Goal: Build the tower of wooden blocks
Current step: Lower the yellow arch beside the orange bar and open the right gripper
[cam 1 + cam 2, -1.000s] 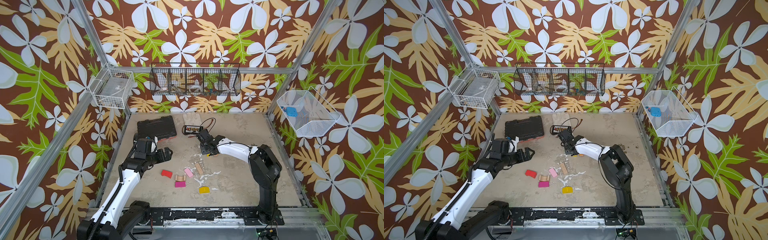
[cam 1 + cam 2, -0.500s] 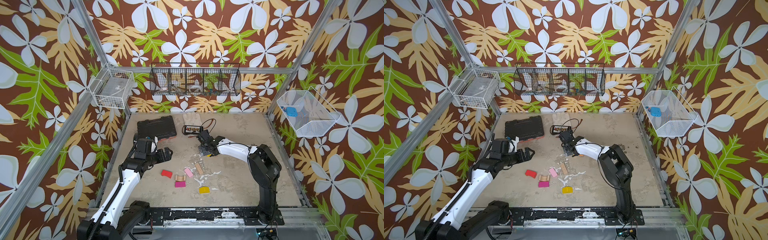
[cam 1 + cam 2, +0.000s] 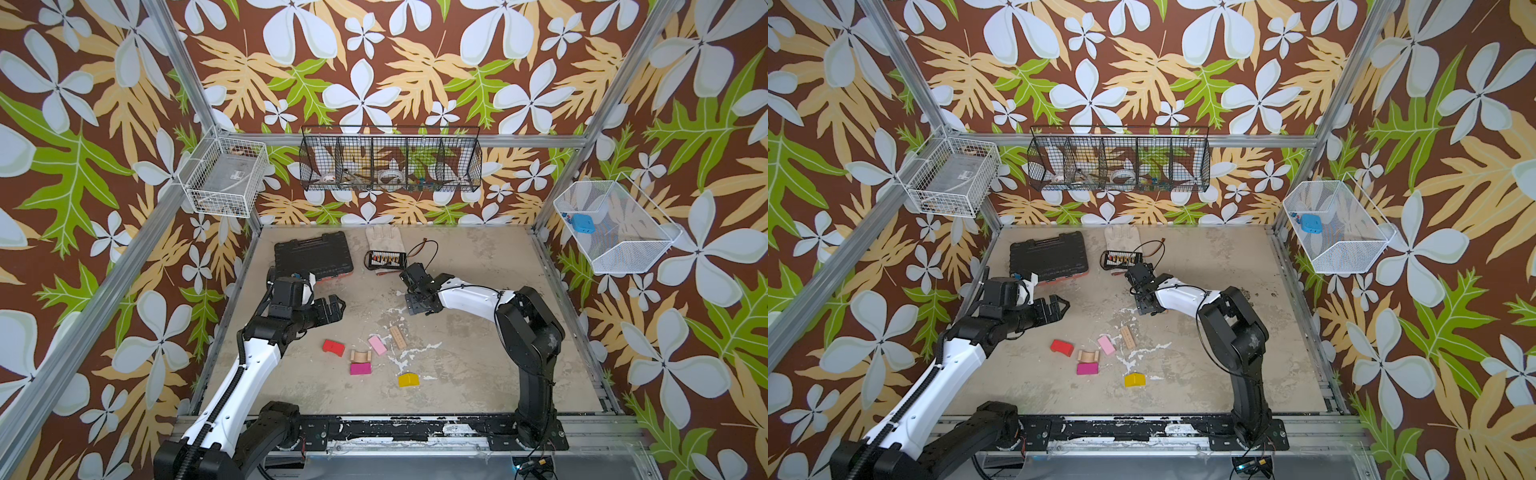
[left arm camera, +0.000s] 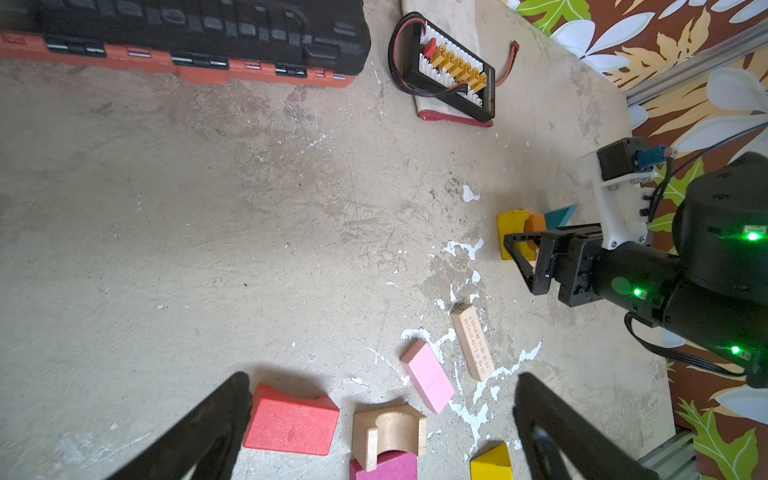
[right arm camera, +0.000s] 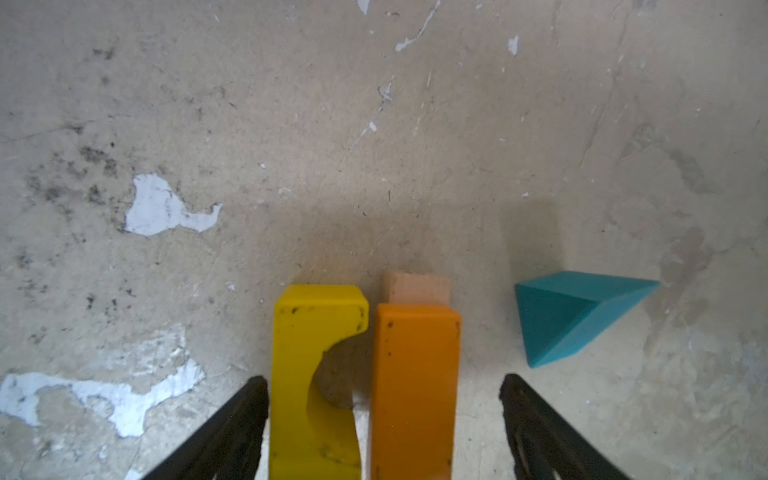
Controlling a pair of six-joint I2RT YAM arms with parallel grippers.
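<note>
Jaws of my right gripper (image 5: 384, 378) stand apart, straddling the yellow arch-cut wood block (image 5: 303, 353) and the orange rectangular wood block (image 5: 415, 374). They sit side by side near the middle of the grey surface (image 5: 374, 124), toward its far edge, and neither is gripped. One finger is just beside the yellow one, so I judge any sideways drift would shove it. A plain wood block (image 5: 417, 286) sits behind the orange. The teal wood wedge (image 5: 582, 316) lies apart, unstacked; its slopes could slip from a pinch. My left gripper (image 4: 382, 376) hangs wide open over the red arch block (image 4: 291, 424) and pink rectangular block (image 4: 428, 374) nearer the front edge.
</note>
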